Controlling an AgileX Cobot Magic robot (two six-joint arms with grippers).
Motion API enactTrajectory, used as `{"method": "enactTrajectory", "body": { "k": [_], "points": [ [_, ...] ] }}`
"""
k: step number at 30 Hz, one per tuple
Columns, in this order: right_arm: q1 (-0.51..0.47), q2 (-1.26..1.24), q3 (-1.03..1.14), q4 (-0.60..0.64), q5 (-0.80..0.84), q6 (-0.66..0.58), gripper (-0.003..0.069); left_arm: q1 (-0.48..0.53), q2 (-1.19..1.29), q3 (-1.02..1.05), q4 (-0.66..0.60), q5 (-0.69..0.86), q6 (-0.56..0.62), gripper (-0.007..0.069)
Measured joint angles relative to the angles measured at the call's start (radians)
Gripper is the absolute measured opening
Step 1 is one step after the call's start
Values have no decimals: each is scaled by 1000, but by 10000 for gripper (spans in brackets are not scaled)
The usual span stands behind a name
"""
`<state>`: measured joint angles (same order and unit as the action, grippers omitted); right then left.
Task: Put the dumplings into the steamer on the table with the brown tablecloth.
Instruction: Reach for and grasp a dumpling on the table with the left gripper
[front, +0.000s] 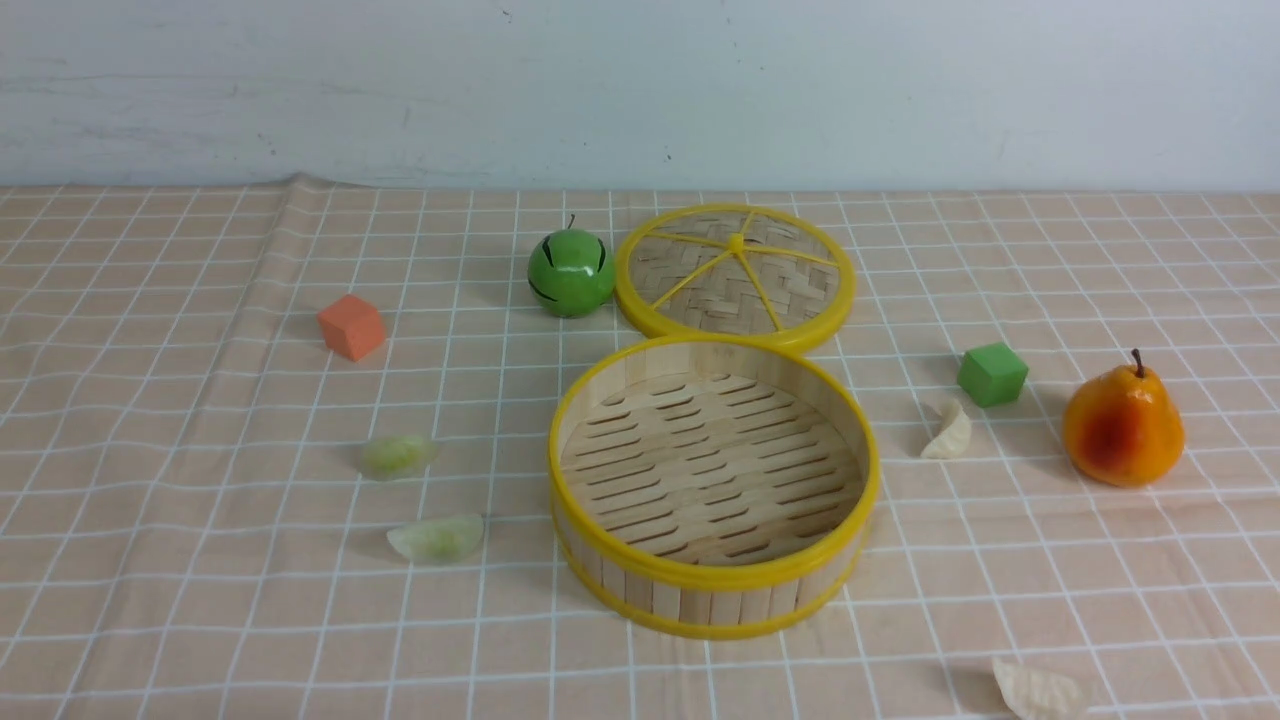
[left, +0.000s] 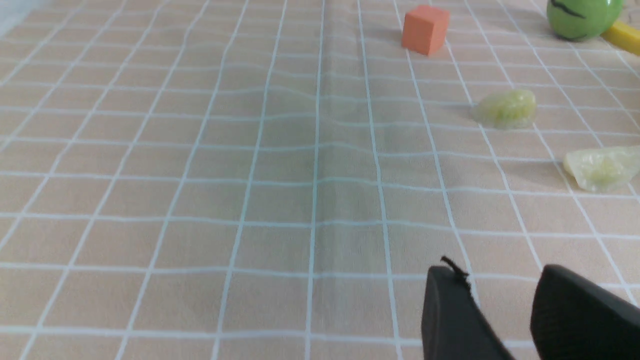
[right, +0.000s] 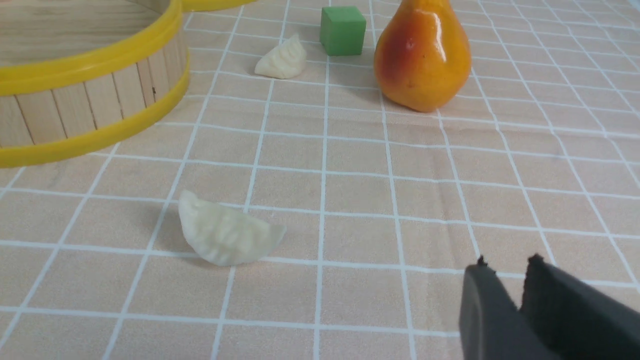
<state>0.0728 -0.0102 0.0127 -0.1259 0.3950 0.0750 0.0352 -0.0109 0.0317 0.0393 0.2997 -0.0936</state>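
The steamer stands open and empty mid-table on the brown tablecloth; its wall shows in the right wrist view. Two pale green dumplings lie to its left and show in the left wrist view. One white dumpling lies to its right, another at the front edge; both show in the right wrist view. My left gripper is open and empty, short of the green dumplings. My right gripper is partly open and empty, near the front white dumpling. Neither gripper shows in the front view.
The flat woven lid lies behind the steamer, with a green apple beside it. An orange cube sits at the left. A green cube and a pear stand at the right, near the far white dumpling.
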Motion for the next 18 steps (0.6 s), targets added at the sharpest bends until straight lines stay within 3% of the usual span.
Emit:
{"method": "enactTrajectory", "body": {
  "k": [8,11,18],
  "points": [
    [0,0,13,-100,-99,-14,134,0,0,0,13,-77,2,238],
    [0,0,13,-124,-257,-15,137,0,0,0,14,-153,2,238],
    [0,0,13,-147,-805,-2,147,0,0,0,15,-571,-3,238]
  ]
}}
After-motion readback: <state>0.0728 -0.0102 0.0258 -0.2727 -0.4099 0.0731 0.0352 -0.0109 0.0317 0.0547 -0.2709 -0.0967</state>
